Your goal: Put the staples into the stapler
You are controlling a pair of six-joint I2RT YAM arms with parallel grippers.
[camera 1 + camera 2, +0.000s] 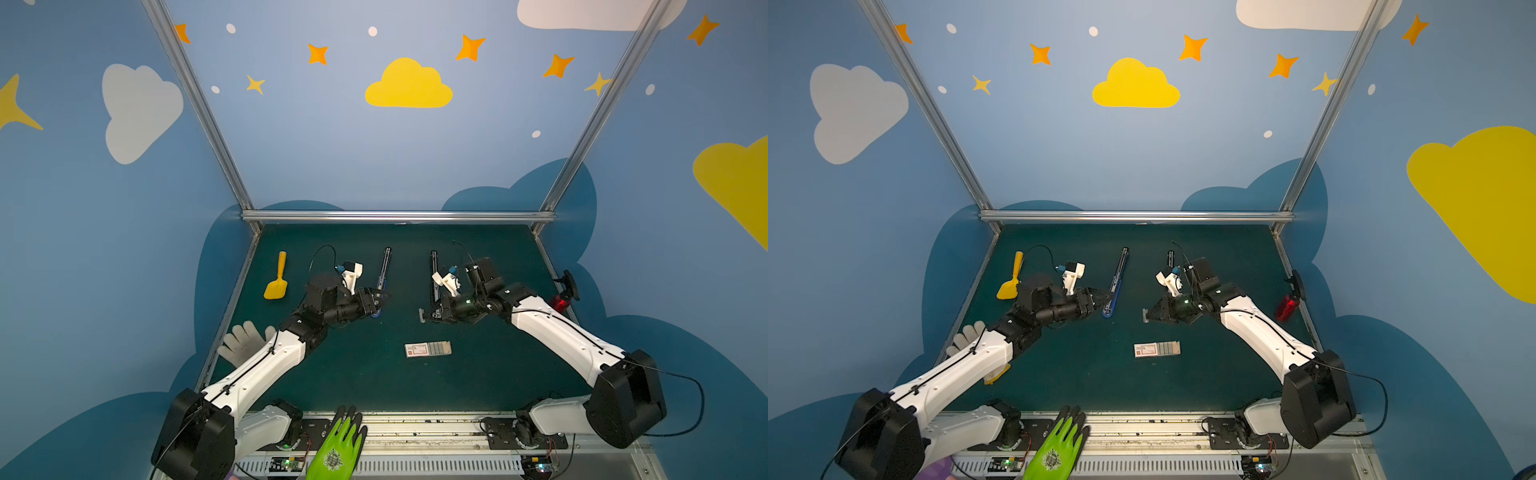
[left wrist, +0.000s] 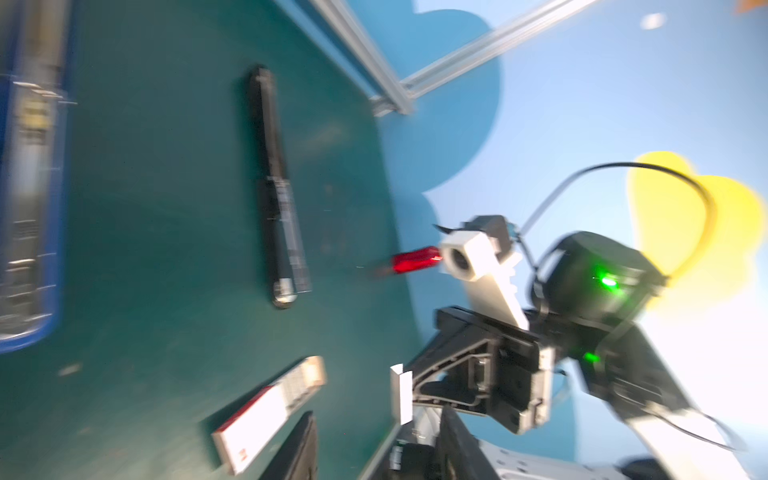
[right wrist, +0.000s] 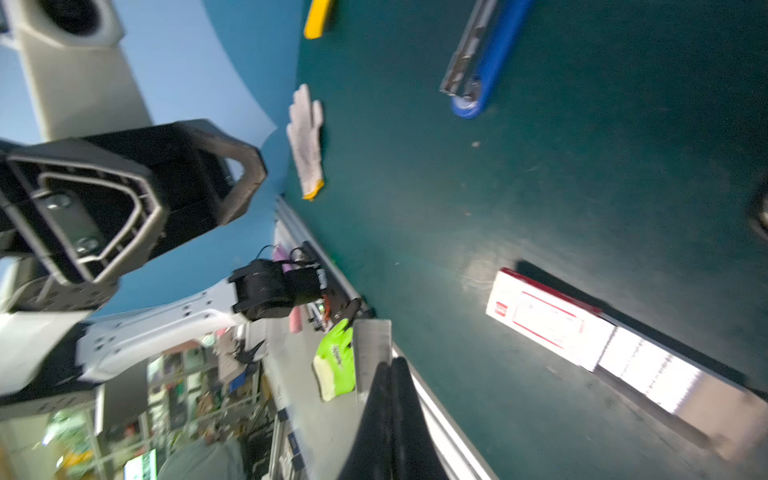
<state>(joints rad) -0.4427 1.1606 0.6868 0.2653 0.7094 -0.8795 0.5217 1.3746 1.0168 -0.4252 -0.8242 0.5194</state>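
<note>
Silver-grey staple strip (image 1: pixel 1145 315) sits clamped at the tip of the right gripper (image 1: pixel 1151 313), jaws closed on it, above the green mat (image 1: pixel 1204 374). Just left of the strip lies the blue stapler (image 1: pixel 1115 286), opened, metal rail exposed. Its long axis runs near–far, rounded blue end toward the near edge. The strip's long axis reads roughly near–far too in both top views, so about parallel to that rail; we can't tell if it's tipped. Behind the right wrist lies the black stapler (image 2: pixel 276 187), also near–far, mostly hidden from above. Right arm owns the move since it carries the strip. We judge a short shift left to meet the left gripper in mid-air, but which stapler is meant we can't settle. Over there the left gripper (image 1: pixel 1106 296) hovers at the blue stapler's near end, jaws apart, nothing between them. Nearer the front edge lies the staple box (image 1: pixel 1156 349), long axis left–right, tray slid out to the right.
</note>
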